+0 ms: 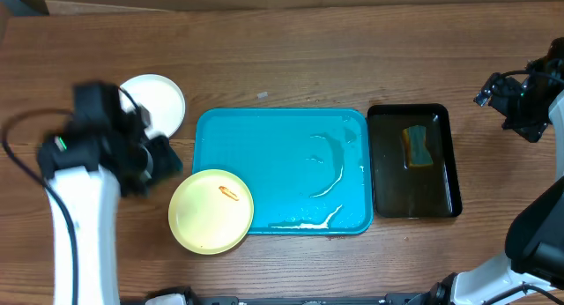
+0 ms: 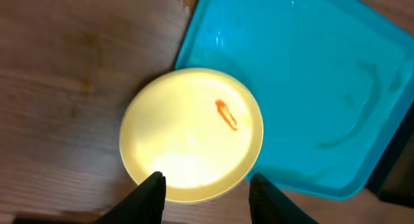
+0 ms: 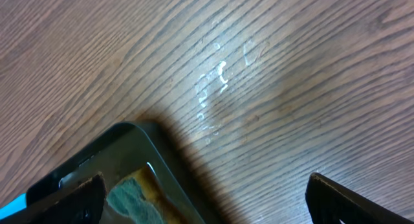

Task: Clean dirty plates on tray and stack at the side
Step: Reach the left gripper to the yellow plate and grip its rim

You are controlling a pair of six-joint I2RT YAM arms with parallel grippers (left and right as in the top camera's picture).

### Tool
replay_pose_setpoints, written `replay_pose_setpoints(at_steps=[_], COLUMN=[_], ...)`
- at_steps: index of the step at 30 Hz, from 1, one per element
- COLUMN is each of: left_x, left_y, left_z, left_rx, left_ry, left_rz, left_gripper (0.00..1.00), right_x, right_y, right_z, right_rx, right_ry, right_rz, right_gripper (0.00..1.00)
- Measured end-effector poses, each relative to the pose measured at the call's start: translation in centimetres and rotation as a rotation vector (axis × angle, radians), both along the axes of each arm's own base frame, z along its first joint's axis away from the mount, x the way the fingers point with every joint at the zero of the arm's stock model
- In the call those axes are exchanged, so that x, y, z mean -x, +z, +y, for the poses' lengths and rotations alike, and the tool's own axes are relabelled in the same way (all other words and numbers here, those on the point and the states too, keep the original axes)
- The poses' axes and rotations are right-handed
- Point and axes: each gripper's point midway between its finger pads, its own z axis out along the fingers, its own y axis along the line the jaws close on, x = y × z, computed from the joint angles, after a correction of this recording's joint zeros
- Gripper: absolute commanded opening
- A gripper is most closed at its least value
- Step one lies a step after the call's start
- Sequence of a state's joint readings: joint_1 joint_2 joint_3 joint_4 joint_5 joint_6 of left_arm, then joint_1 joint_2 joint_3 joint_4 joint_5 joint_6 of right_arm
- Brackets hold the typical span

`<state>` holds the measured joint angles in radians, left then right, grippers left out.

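Observation:
A pale yellow plate (image 1: 211, 211) with a small orange-red smear lies flat over the near-left corner of the turquoise tray (image 1: 291, 137), partly on the table. In the left wrist view this plate (image 2: 191, 134) sits just ahead of my left gripper (image 2: 207, 180), whose jaws stand apart with nothing clamped between them. Overhead, the left gripper (image 1: 161, 160) is blurred, just left of the yellow plate. A white plate (image 1: 159, 98) rests on the table behind the left arm. My right gripper (image 1: 490, 92) hangs wide open at the far right, empty.
A narrow black tray (image 1: 445, 164) holding a yellow-and-green sponge (image 1: 419, 145) stands right of the turquoise tray. Its corner (image 3: 139, 136) and the sponge (image 3: 129, 195) show at the edge of the right wrist view. The turquoise tray carries pale wet streaks (image 1: 330, 177).

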<state>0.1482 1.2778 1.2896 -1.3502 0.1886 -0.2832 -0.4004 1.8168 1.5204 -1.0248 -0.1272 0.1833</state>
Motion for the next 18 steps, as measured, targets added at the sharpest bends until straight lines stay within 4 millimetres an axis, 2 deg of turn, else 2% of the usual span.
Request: replay_pose_setpoints(at_steps=[3,7,10,14,18], left_x=[2.7,4.9,5.1,4.7,4.8], left_y=[-2.6,-6.2,-8.4,-10.7,-12.2], left_z=[-0.6,0.5,1.1,1.7,2.7], left_rx=[-0.022,-0.079,-0.098,-0.108,-0.161], left_ry=[0.021,0.132,0.213,0.283,0.320], left_rz=[0.020,0.058,0.066,0.050,0.074], left_gripper=[0.46,0.45,0.45,0.50,0.50], right_x=[0.0,0.0,0.0,0.0,0.0], right_y=[0.0,0.0,0.0,0.0,0.0], right_z=[0.0,0.0,0.0,0.0,0.0], right_rx=[0.000,0.000,0.000,0.000,0.000], right_ry=[0.000,0.000,0.000,0.000,0.000], right_rz=[0.000,0.000,0.000,0.000,0.000], right_gripper=[1.00,1.00,1.00,1.00,1.00])
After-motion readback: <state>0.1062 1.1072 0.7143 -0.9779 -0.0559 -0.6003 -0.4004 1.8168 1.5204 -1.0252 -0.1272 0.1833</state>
